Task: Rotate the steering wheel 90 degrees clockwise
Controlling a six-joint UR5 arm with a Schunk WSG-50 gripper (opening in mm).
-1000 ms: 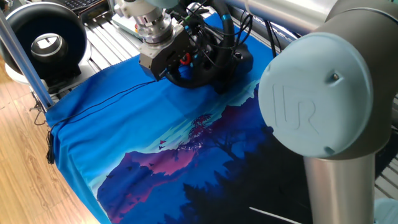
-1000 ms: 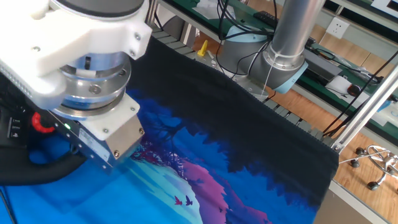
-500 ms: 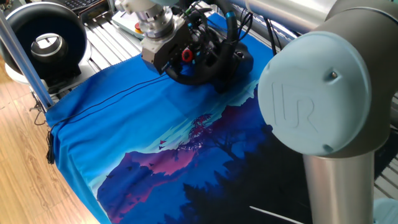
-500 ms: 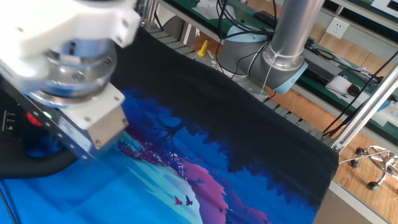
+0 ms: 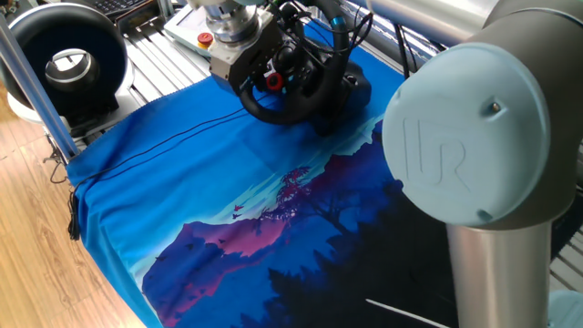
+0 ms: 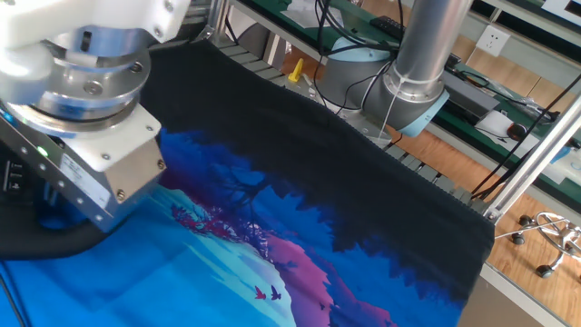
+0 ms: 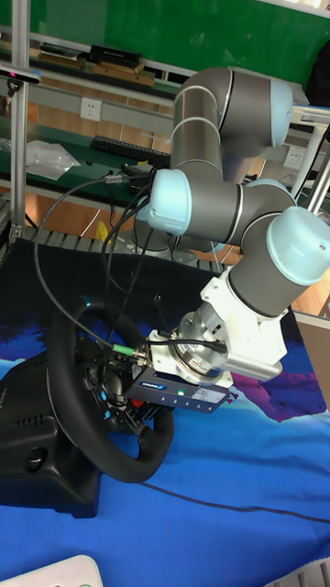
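Note:
The black steering wheel (image 5: 301, 91) stands tilted on its base (image 7: 37, 459) at the far end of the blue cloth. A red knob (image 5: 272, 80) shows on its hub. My gripper (image 5: 260, 73) reaches in at the wheel's left side in this view, with its fingers lost among the rim, spokes and cables. In the tall fixed view the gripper (image 7: 128, 399) sits inside the rim (image 7: 69, 385), against the hub side, and looks shut on the wheel. The other fixed view shows only the gripper body (image 6: 95, 173) and a piece of rim (image 6: 45, 245).
A black ring-shaped device with a grey-white centre (image 5: 68, 64) stands at the back left behind an aluminium post (image 5: 36, 82). A red button (image 5: 206, 38) sits on a white box behind the wheel. The arm's big joint (image 5: 474, 137) blocks the right foreground. Cables loop over the wheel.
The gripper has swung up and away along the wheel's left side, and the wrist has turned. The rim and red knob shifted with it.

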